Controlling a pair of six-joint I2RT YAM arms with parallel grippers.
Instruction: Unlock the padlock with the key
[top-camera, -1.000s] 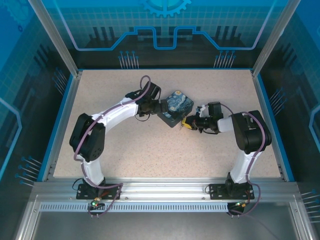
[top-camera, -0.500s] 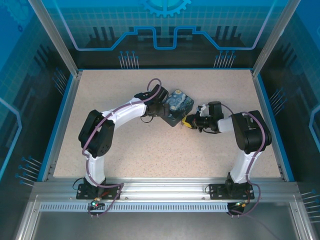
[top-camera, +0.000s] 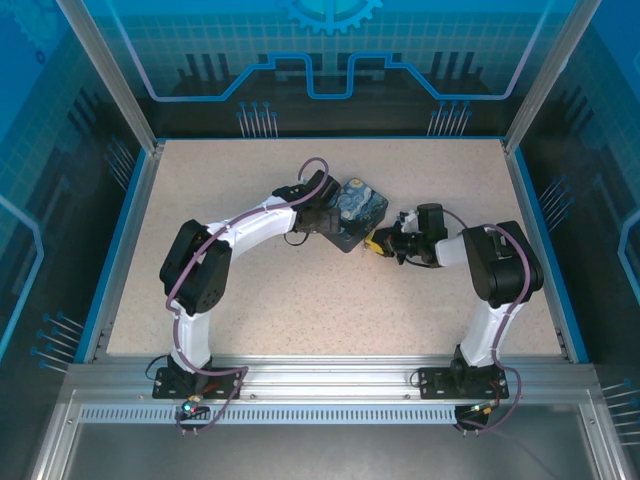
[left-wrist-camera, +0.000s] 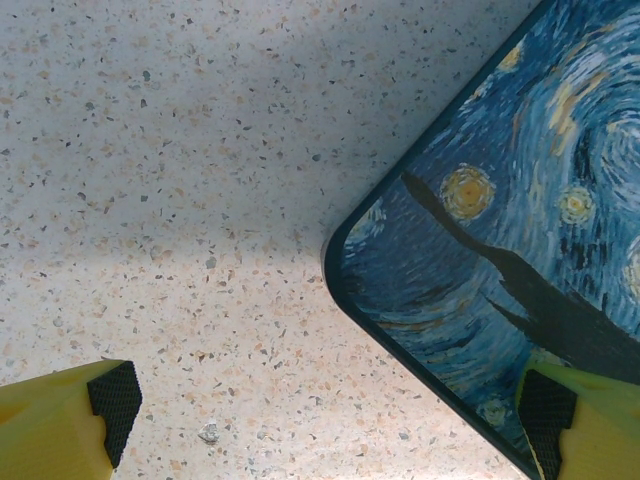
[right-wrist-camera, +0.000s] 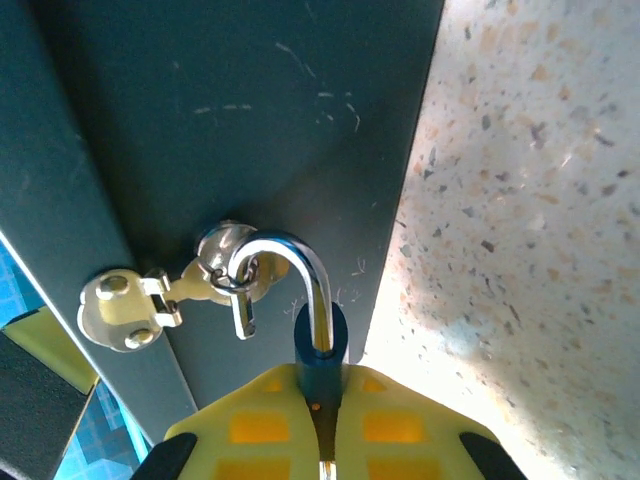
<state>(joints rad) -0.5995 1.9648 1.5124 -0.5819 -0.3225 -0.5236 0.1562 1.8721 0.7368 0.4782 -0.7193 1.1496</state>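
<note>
At mid-table, toward the far side, the dark-blue box printed with a night-sky painting lies between the two arms. The left gripper sits at the box's left corner. In the left wrist view its yellow fingers with black pads are spread wide and grip nothing. One finger is over the bare speckled table, the other over the box's edge. The right gripper meets the box's right side. In the right wrist view its fingers are pressed together on the padlock, pinching its dark-blue body. The bright curved shackle rises from between them and hooks through a metal ring on the box's dark side wall, just beside a small hinged hasp plate.
</note>
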